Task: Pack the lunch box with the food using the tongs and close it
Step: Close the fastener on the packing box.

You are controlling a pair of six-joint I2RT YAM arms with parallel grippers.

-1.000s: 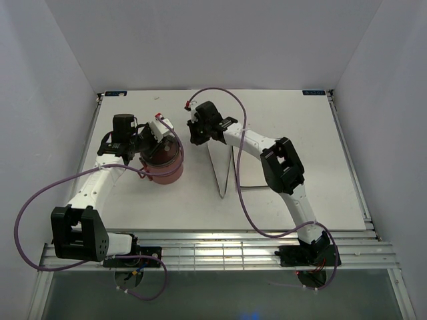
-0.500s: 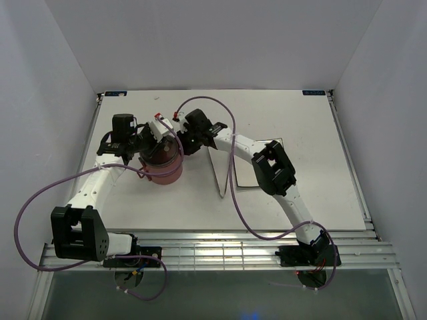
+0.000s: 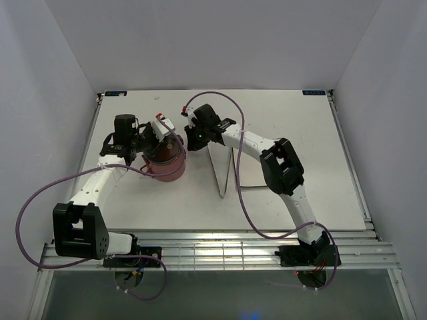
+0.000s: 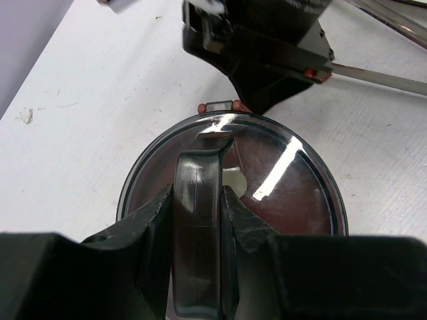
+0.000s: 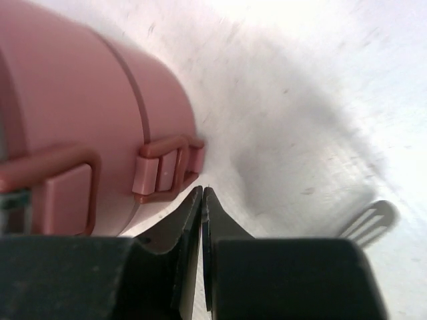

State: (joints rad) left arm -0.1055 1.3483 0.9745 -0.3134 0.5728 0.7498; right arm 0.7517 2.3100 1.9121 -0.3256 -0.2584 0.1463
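Note:
The lunch box, dusty red with its round cover on, stands at the left middle of the table. My left gripper is above it, shut on the dark handle that arches over the glossy cover. My right gripper is shut and empty, low at the box's right side. In the right wrist view its tips sit just below a red clasp on the box wall. The silver tongs lie in a narrow V on the table to the right. No food shows.
A white square plate lies flat just right of the tongs, partly under the right arm. One slotted tongs end shows past the right gripper. The right gripper's black body hangs close to the right of the box. Side walls enclose the table.
The right gripper swung left against the box's side, then drew back a little to the right. The left gripper kept hold of the handle, and the box shifted slightly.

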